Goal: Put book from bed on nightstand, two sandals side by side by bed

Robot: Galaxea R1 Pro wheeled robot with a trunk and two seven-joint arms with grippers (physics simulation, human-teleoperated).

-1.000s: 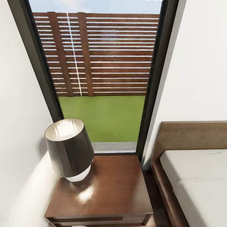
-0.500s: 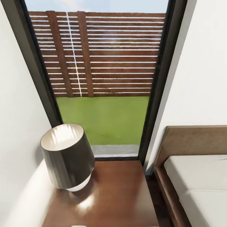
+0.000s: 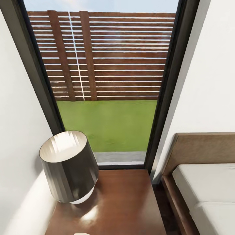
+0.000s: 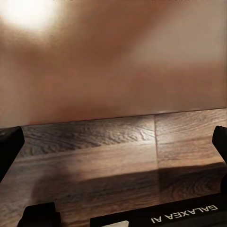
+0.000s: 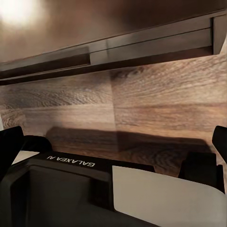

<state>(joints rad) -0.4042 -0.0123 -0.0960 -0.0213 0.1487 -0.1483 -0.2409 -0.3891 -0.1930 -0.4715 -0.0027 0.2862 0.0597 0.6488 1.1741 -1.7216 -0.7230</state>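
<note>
Head view: the whole picture has shifted against the two earlier pictures, so the camera, not the furniture, has moved. The small dark reddish-brown wooden nightstand with a glossy top now sits lower and larger, its front edge and drawer cut off by the frame, and the lamp with the dark tapered shade on it appears nearer. This is read as the robot closing on the nightstand, a likely place for setting down the book. The large low bed with an off-white mattress and dark brown frame and headboard lies just beside the nightstand, a narrow strip of floor between them. The tall dark-framed window, with a slatted fence and lawn behind it, stands beyond the nightstand.

Of the book and the blue sandals nothing can be located in these pictures; neither step of the task can be judged done.

Wrist views: what the head view lacks is given here. In the left wrist view the wood-grain floor is seen under a blurred brown surface; the left pincer is spread wide, its fingertips at the opposite edges, with nothing between them. In the right wrist view the same floor runs beneath a dark wooden edge; the right pincer is likewise spread wide and empty.
</note>
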